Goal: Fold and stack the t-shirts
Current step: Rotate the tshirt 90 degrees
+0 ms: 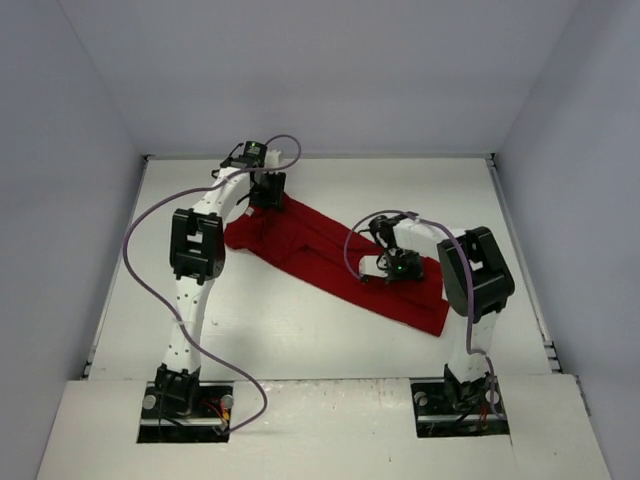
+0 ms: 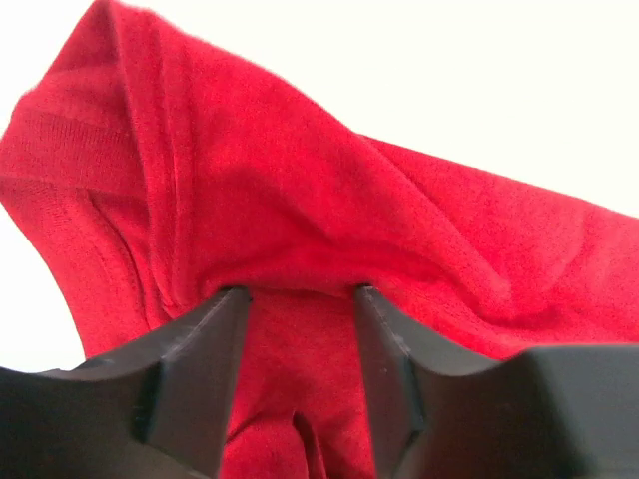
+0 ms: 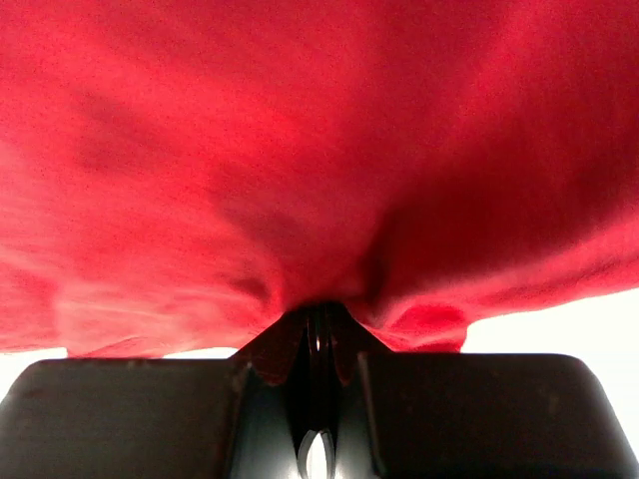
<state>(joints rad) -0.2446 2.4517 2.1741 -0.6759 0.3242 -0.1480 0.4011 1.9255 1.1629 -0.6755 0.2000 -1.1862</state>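
**One t-shirt, two sets of fingers on it**

One dark red t-shirt (image 1: 320, 255) is laid diagonally across the white tabletop (image 1: 300, 340), with bare surface left on every side. Its far-left end is straddled by the left fingers (image 2: 195, 384), which are parted. Cloth nearer its right end is pinched by the right fingers (image 3: 344, 349), which are closed.

Overhead view: bright, even, diffuse light from above. The white table (image 1: 300, 330) shows only faint, soft shadows beside the arms, and the detail is sharp. Left wrist view: the background is blown out to pure white, the red t-shirt (image 2: 300, 200) is crisp with visible weave, and the black left gripper (image 2: 300, 291) is slightly soft. Right wrist view: the cloth is blurred and grainy, darkening toward the right gripper (image 3: 318, 309).
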